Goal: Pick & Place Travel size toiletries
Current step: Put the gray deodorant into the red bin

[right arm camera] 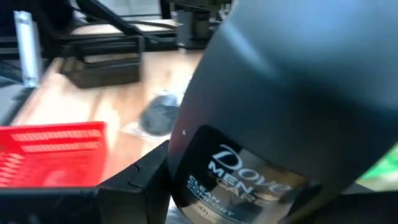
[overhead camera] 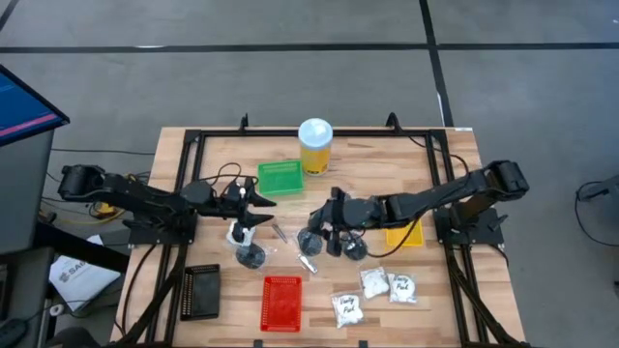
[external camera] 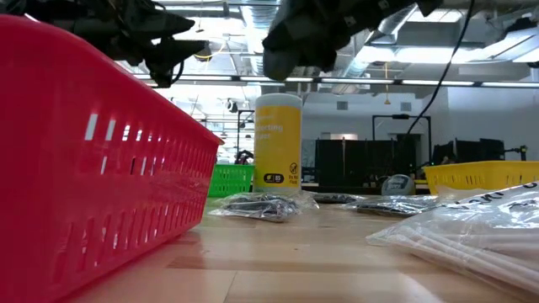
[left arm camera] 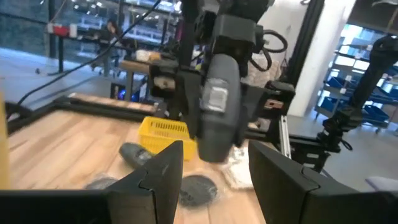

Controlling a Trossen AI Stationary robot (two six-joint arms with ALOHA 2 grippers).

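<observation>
My right gripper (overhead camera: 327,226) hangs over the table's middle, shut on a dark grey "Dove" bottle (left arm camera: 217,106), one of the travel size toiletries. My left gripper (overhead camera: 263,201) stands open facing it from the left, nothing between its fingers (left arm camera: 163,167). On the table lie white sachets (overhead camera: 374,282), dark round pucks (overhead camera: 251,256) and thin silvery tubes (overhead camera: 308,263). My right gripper pinches the Dove bottle between its two fingers (right arm camera: 140,183), which lie against the bottle's sides near its printed label (right arm camera: 233,177). The fingers come from the table's right, slanting a little downward. The bottle is lifted clear of the table.
A tall yellow jar with a white lid (overhead camera: 315,145) stands at the far middle beside a green tray (overhead camera: 280,177). A red tray (overhead camera: 281,302) and a black tray (overhead camera: 201,292) sit near the front, and a yellow tray (overhead camera: 406,236) lies under the right arm.
</observation>
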